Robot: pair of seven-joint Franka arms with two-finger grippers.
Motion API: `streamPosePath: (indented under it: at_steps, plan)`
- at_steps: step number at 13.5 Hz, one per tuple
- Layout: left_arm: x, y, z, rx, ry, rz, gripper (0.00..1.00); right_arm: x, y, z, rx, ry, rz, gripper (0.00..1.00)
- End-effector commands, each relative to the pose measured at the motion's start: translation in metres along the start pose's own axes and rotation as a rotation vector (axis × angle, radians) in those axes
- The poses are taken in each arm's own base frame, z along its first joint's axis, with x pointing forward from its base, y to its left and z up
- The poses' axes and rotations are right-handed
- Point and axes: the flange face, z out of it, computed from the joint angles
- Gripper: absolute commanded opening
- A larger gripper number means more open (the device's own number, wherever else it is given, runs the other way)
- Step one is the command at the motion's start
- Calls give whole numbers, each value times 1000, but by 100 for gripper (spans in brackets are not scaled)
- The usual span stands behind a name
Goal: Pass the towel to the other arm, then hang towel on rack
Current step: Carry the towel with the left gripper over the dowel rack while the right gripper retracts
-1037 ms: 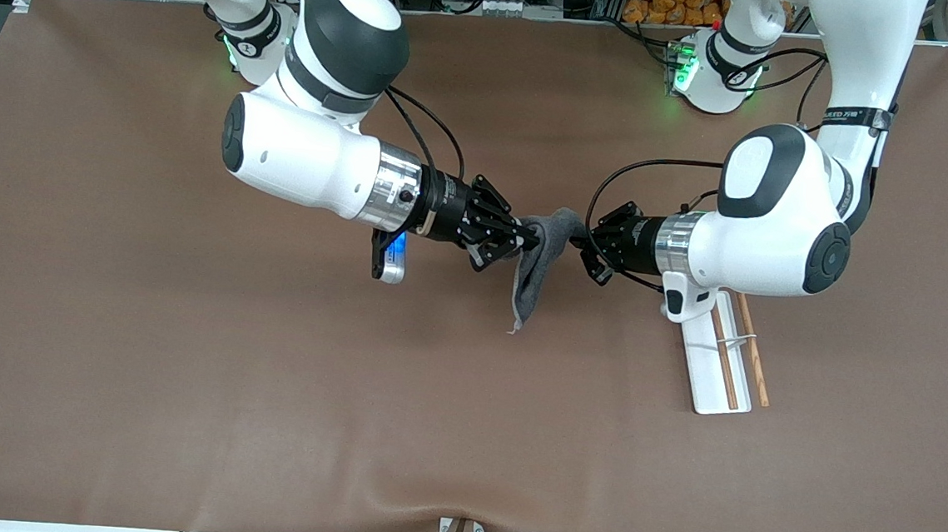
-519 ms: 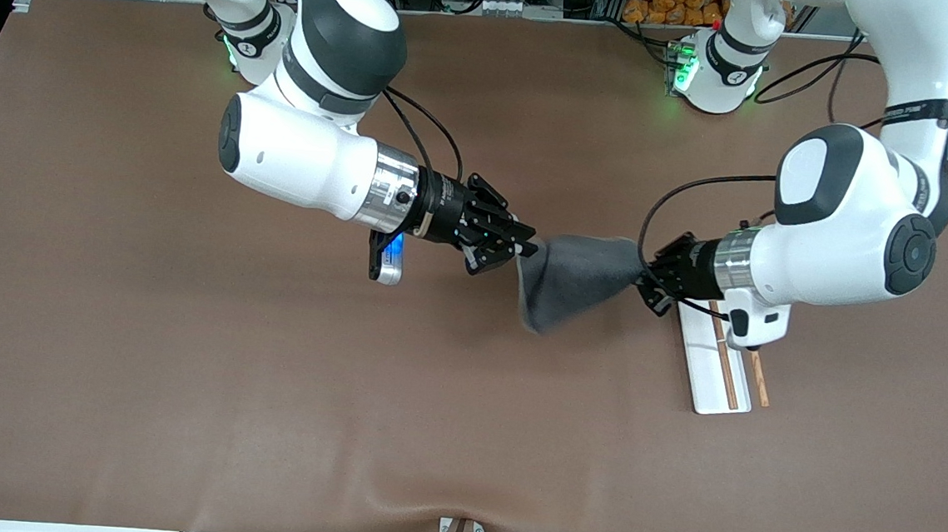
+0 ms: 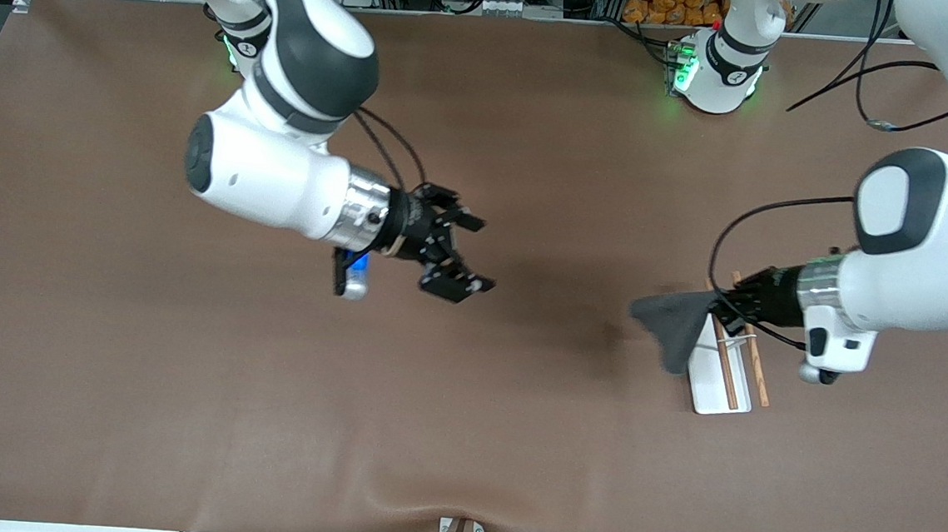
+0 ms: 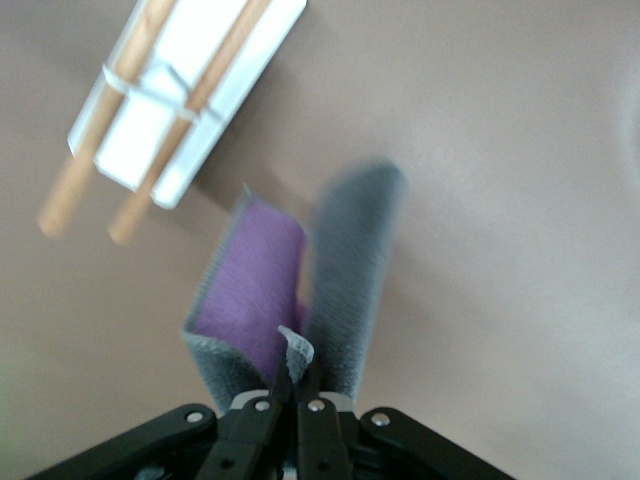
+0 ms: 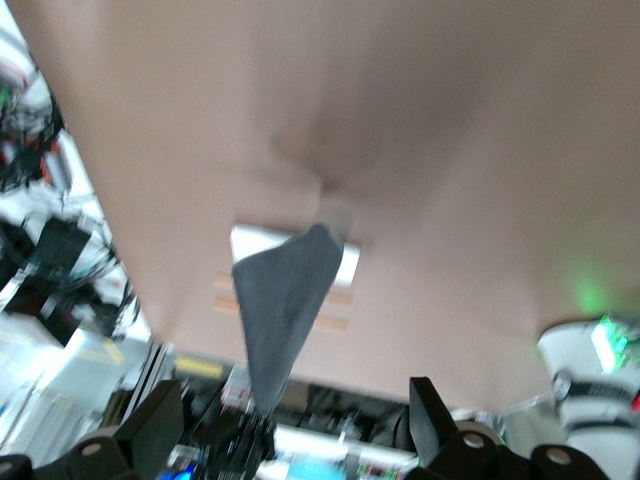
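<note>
Fuzzy grey cloth towel (image 3: 672, 323), matt brown table cover (image 3: 180, 412), wooden rods on glossy white rack (image 3: 712, 383)

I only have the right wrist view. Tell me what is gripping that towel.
Observer: The left hand is shut on a pinched edge of the towel.
Operator: Report where it sits against the rack.
Observer: From the front, it hangs over the edge of the rack toward the right arm's end, not draped on the rods.
Operator: Give me my own hand's position.
Observer: The right hand hangs over the table near its middle, well apart from the towel.
</note>
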Motion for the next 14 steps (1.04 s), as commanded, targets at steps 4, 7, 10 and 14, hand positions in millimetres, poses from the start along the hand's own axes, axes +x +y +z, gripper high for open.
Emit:
streamPosePath:
  at_steps: [4,7,10,14]
  plan:
    - [23,-14,-1,135,127,298,0,60,1,-55,-136,188,-272,100]
    - [33,-17,-10,161,210,375,0,93,4,-83,-212,211,-378,100]
    - [28,-1,-18,221,331,458,0,126,10,-118,-276,228,-470,100]
    - [24,21,-7,245,412,589,0,161,21,-167,-373,295,-616,100]
